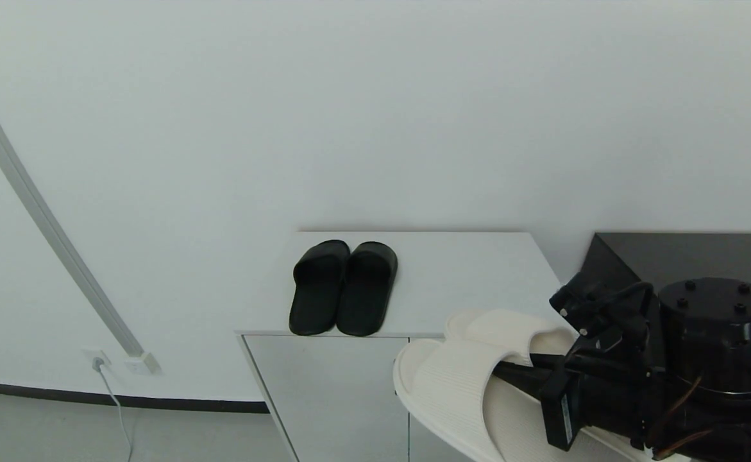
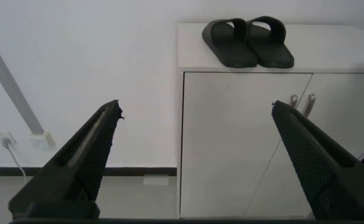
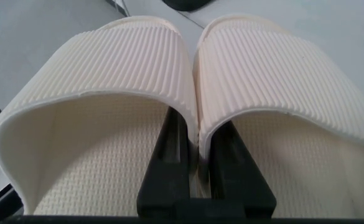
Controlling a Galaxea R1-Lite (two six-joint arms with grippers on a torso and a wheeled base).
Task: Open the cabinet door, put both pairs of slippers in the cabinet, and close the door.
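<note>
Head view first: the black slippers (image 1: 343, 289) sit side by side on top of the white cabinet (image 1: 471, 269), and its doors (image 1: 330, 398) are shut. Down at the lower right, the right gripper (image 1: 516, 372) holds the white slippers (image 1: 465, 378) up by the cabinet's front edge.

Left wrist view: the left gripper (image 2: 197, 106) is spread wide with nothing in it, facing the cabinet front and its handles (image 2: 301, 102).

Right wrist view: one finger (image 3: 169, 155) is inside each white slipper, and the two inner walls are pinched together between them.
</note>
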